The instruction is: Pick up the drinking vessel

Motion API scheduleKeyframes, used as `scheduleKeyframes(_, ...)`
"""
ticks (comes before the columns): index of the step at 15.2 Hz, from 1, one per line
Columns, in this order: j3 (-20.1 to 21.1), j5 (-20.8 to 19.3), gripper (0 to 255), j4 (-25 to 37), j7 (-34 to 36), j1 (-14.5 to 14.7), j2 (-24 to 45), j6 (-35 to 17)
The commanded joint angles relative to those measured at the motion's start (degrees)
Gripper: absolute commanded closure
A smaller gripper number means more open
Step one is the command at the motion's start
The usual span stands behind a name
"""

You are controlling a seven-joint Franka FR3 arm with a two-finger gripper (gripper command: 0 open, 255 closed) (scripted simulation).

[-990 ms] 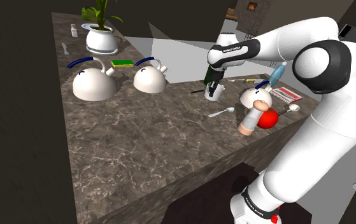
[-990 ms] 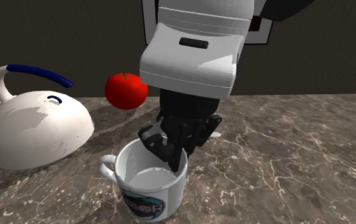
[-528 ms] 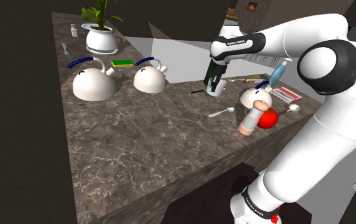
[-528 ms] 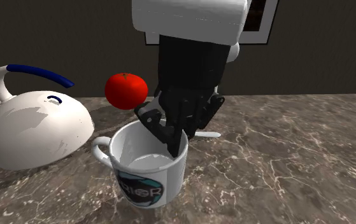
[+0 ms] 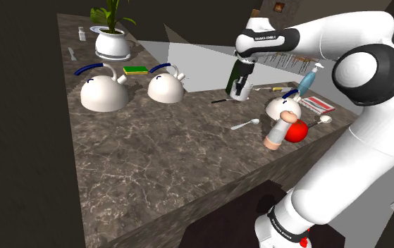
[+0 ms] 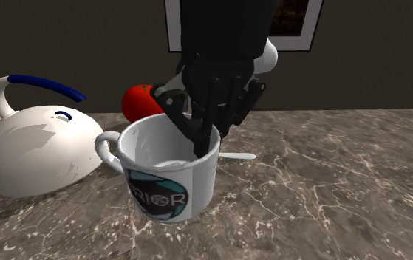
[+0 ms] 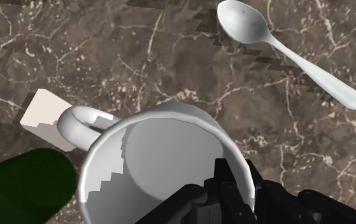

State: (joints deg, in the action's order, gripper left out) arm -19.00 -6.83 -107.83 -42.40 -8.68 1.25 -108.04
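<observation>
While the mug [image 6: 169,173] hangs from a single wall pinch, treat it as loosely held. It's white with a dark printed badge, tipped off upright, with its handle toward the kettle [image 6: 38,148]. The base looks just clear of the worktop [image 6: 330,192]. The hand [image 6: 201,144] is closed onto the rim wall roughly opposite the handle, one finger inside the cup, one outside, nothing else in it.

My read is you're on the lift. Go straight up, slow, no wrist roll. An off-centre rim pinch lets the cup swing about the fingers, and the tilt says it leans that way. Don't ease the squeeze. Get the base above everything before you move sideways.

Room:
- **Spoon** [image 7: 291,54]: flat on the worktop beyond the mug and apart from it. No issue once you're up.
- **Green bottle** [image 7: 23,184]: near the handle side, with a small beige block [image 7: 42,114] by it. That's the tight side, so don't drift there.
- **Tomato** [image 6: 134,103]: sits behind the mug.
- **Kettle**: off to the second exterior view's left.
- **Overhead**: open.
- **Edges**: in the shoulder view the mug is well away from the worktop's near edge.
</observation>
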Motion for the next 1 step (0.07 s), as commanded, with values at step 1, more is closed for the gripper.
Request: scheduleKeyframes(1,0.0,0.0,255,0.5,-0.1,0.0,-0.1,0.6)
